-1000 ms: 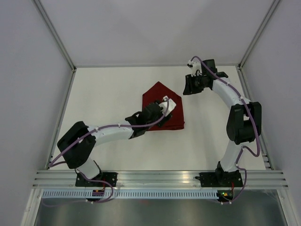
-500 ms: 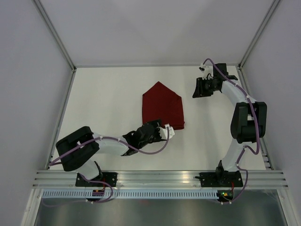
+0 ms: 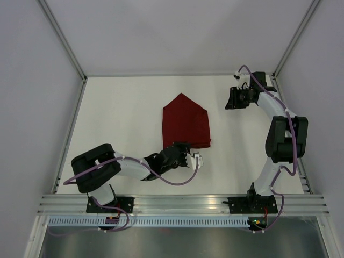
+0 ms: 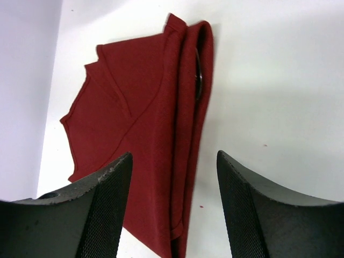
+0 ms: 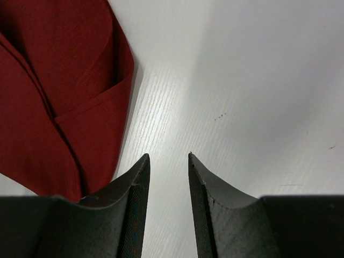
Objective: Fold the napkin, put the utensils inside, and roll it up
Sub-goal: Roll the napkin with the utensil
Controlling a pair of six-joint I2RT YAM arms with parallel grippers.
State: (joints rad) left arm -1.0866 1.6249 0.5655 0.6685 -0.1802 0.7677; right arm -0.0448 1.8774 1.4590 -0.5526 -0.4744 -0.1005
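Observation:
The maroon napkin (image 3: 185, 124) lies folded on the white table, with a point at its far end. In the left wrist view the napkin (image 4: 140, 107) shows layered folds, and a thin dark rim (image 4: 198, 80) sits inside the right-hand fold; I cannot tell what it is. No utensils show in the open. My left gripper (image 3: 181, 151) is open and empty, low at the napkin's near edge, its jaws (image 4: 173, 161) wide apart over the folded edge. My right gripper (image 3: 230, 99) is off to the napkin's right, its jaws (image 5: 168, 157) narrowly open and empty; the napkin (image 5: 54, 97) lies to their left.
White walls and metal frame posts (image 3: 64, 43) enclose the table on the left, back and right. The aluminium rail (image 3: 183, 203) with both arm bases runs along the near edge.
My left gripper has pulled back off the top of the napkin to its near edge. My right gripper has moved right, farther from the napkin. The napkin has kept its shape.

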